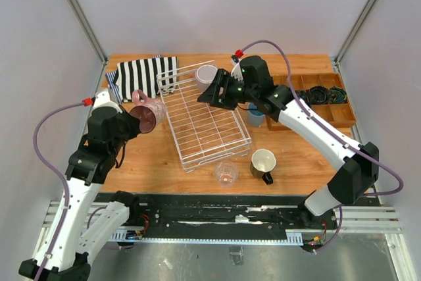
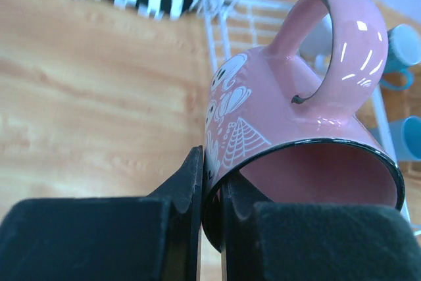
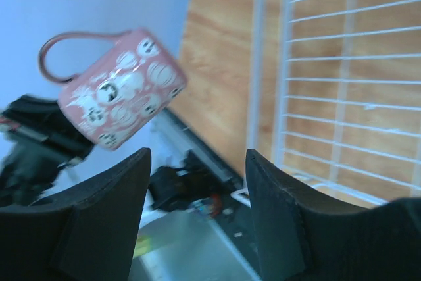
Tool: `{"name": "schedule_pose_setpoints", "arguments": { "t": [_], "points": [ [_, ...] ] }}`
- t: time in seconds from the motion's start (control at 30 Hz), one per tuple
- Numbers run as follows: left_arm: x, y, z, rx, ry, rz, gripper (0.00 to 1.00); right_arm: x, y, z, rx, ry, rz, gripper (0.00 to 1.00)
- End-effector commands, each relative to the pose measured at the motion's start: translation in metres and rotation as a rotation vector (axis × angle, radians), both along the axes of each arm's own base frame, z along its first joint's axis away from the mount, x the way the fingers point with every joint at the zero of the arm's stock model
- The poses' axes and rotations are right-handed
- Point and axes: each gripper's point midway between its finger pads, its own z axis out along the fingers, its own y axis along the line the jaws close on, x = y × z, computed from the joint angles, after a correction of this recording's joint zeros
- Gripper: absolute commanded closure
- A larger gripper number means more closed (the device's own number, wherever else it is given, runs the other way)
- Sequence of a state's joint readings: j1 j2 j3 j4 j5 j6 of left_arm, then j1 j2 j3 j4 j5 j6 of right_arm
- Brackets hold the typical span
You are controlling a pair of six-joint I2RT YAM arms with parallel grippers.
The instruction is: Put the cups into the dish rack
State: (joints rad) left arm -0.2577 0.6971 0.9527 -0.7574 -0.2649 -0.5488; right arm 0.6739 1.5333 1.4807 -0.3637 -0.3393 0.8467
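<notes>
Left pincer [image 2: 210,197] is clamped tight on the rim of the pink mug [image 2: 289,116], one finger inside the mouth and one outside. The mug is up off the desk [image 1: 141,162], tipped on its side with the handle on top, right by the left side of the rack [image 1: 204,129]. Over on the other side, the right pincer [image 3: 196,210] hangs above the rack's far half with its fingers spread wide and nothing between them. A lilac cup [image 1: 206,77] already sits in the rack's far corner. Out on the desk, a glass [image 1: 226,173] stands just off the rack's near end, with a dark mug [image 1: 263,164] to its right. A blue tumbler [image 1: 255,116] peeks out by the rack's right side, partly behind the right arm. A striped cloth [image 1: 146,74] lies at the far left corner of the desk, and a wooden tray [image 1: 329,113] sits along the right edge.
</notes>
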Motion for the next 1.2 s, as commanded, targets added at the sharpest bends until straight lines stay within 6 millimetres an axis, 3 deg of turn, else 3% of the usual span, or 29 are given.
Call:
{"name": "schedule_pose_setpoints", "arguments": {
  "t": [0.0, 0.2, 0.43, 0.83, 1.17],
  "points": [
    [0.024, -0.005, 0.094, 0.07, -0.456, -0.085, 0.99, -0.043, 0.032, 0.057, 0.394, 0.236, 0.143, 0.4],
    [0.029, -0.021, 0.111, 0.161, -0.651, -0.204, 0.99, -0.048, 0.04, 0.105, 0.713, 0.36, 0.16, 0.41],
    [0.031, -0.029, 0.122, 0.296, -0.785, -0.281, 0.99, -0.038, 0.059, 0.134, 0.906, 0.478, 0.136, 0.45],
    [0.031, -0.04, 0.149, 0.378, -0.917, -0.339, 0.99, -0.03, 0.106, 0.146, 0.964, 0.565, 0.124, 0.49],
    [0.027, -0.042, 0.157, 0.411, -0.968, -0.352, 1.0, -0.014, 0.126, 0.148, 1.0, 0.583, 0.091, 0.51]
  ]
}}
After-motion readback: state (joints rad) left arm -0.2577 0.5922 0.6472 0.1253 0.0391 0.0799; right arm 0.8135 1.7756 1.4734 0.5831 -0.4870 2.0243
